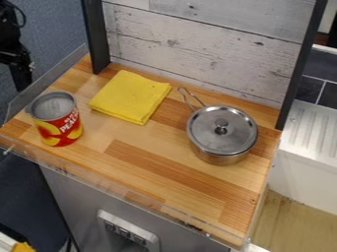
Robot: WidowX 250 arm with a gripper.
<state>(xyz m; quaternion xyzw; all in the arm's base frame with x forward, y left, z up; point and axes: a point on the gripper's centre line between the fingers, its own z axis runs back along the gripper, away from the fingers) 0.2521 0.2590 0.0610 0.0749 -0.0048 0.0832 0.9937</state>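
From the counter's (141,152) middle, the gripper (21,74) is off the edge toward ten-thirty, its grip impossible to tell; the can (59,127) stands at ten, near the see-through rim (105,178). Wood spans to the lidded pot (227,140) at three; the yellow cloth (130,97) lies at twelve.

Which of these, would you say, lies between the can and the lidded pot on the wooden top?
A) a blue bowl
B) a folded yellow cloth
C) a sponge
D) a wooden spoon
B: the folded yellow cloth lies flat on the wooden top, with the can on one side and the lidded pot on the other.
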